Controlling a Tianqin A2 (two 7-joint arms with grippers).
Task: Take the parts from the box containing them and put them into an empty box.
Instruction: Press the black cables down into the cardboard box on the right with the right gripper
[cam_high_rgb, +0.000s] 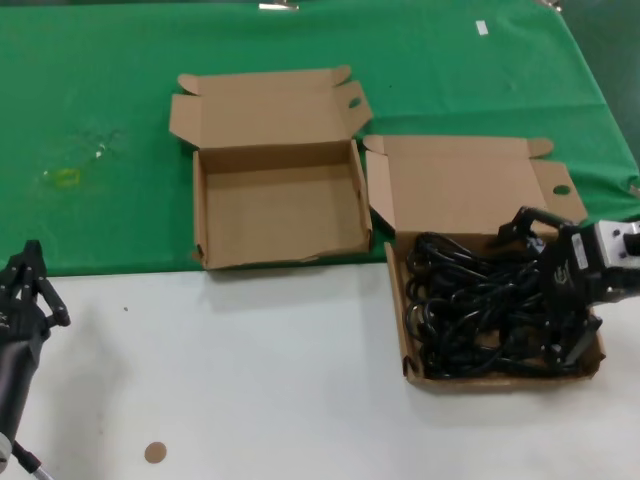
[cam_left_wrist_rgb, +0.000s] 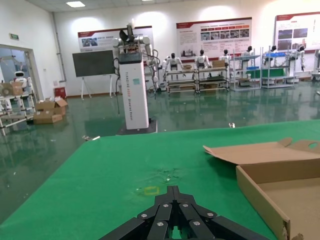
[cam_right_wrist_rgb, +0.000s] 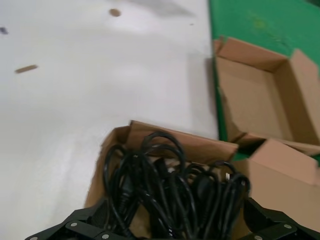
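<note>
1. The left gripper (cam_high_rgb: 25, 285) waited idle at the near table edge; jaws shut.
2. The right gripper (cam_high_rgb: 550, 290), jaws apart, straddled the cords (cam_high_rgb: 480, 305) in the full box (cam_high_rgb: 408, 345).
3. The empty box (cam_high_rgb: 200, 215) lay open, ready to receive.

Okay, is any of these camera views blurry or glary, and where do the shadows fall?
Head view: sharp, with soft shadows beside the empty brown cardboard box and the box of black power cords. Left wrist view: crisp, ceiling lights mirrored on the glossy floor. Right wrist view: soft throughout, cords blurred near the right gripper.
</note>
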